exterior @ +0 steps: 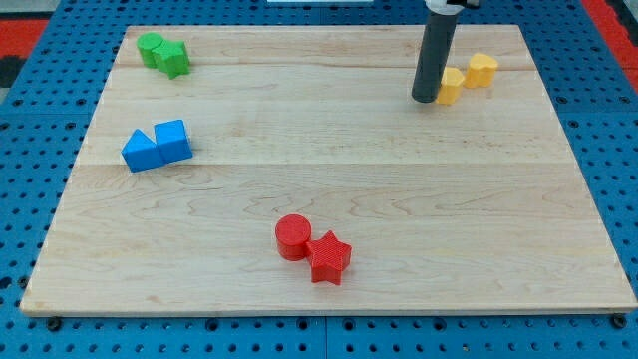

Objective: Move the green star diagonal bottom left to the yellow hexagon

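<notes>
Pale wooden board point(329, 170), planked with visible grain, lying on a blue pegboard surface point(40, 120) dotted with holes. Dark, smooth, cylindrical rod, my tip point(425, 99) resting near the view's top right, touching the left side of one yellow block point(451, 86). No fingers here, only the plain rod end.

Eight matte, smooth blocks, in four pairs:
- Two red, a cylinder point(292, 237) touching a star point(329, 257), bottom centre.
- Two blue, a cube point(173, 139) and a wedge-like piece point(141, 151), left.
- Two green, the green star point(152, 47) and another green block point(173, 59), top left, well apart from the yellows.
- Two yellow, the yellow hexagon point(482, 69) just beside the first.
</notes>
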Tool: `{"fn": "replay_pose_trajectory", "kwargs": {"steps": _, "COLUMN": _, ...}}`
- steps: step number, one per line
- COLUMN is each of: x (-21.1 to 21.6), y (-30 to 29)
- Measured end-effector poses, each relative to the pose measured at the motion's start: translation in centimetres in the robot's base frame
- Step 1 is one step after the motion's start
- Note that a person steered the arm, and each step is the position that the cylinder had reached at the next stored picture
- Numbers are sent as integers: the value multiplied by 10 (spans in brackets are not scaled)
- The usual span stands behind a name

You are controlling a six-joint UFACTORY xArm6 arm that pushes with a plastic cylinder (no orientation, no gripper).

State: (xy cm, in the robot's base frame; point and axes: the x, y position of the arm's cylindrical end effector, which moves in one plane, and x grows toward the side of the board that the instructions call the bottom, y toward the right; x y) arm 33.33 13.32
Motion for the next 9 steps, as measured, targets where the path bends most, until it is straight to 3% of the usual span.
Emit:
{"fn": "replay_pose_trajectory", "kwargs": {"steps": 4, "x": -22, "y": 12}}
{"fn": "replay_pose_trajectory", "kwargs": {"steps": 9, "x": -22, "y": -235}}
